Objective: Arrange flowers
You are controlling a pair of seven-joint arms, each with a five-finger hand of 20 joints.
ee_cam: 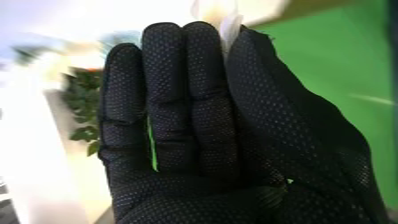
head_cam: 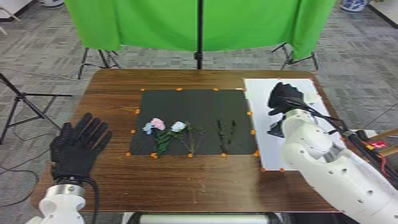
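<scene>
1. Lying on the left half of the black mat (head_cam: 191, 107) were the pink flower (head_cam: 157, 123), the blue flower (head_cam: 147, 128) and the white flower (head_cam: 179, 126), blooms pointing towards the mat's far edge and stalks towards its near one. Two dark green stems (head_cam: 227, 136) lay much the same way on the mat's right half.

2. The right hand (head_cam: 284, 97) was off the mat's right edge, above the white board (head_cam: 258, 92), so everything on the mat lay leftward of it and mostly nearer the robot. That hand was the closer one to the green stems; the left hand (head_cam: 75, 150) was closer to the blooms.

3. The right arm stretched forward past the mat's right side. Its fingers stood together, nearly straight, with the thumb against them and a pale thing (ee_cam: 229, 32) pinched near the tips (a petal or bloom, I judged, though it was blurred).

4. The left hand was held about level above the bench (head_cam: 204, 187), left of the mat, fingers straight and spread.

5. Setting the pale thing down probably came next, which called for a steady pinch; a loose one could have let it turn.
</scene>
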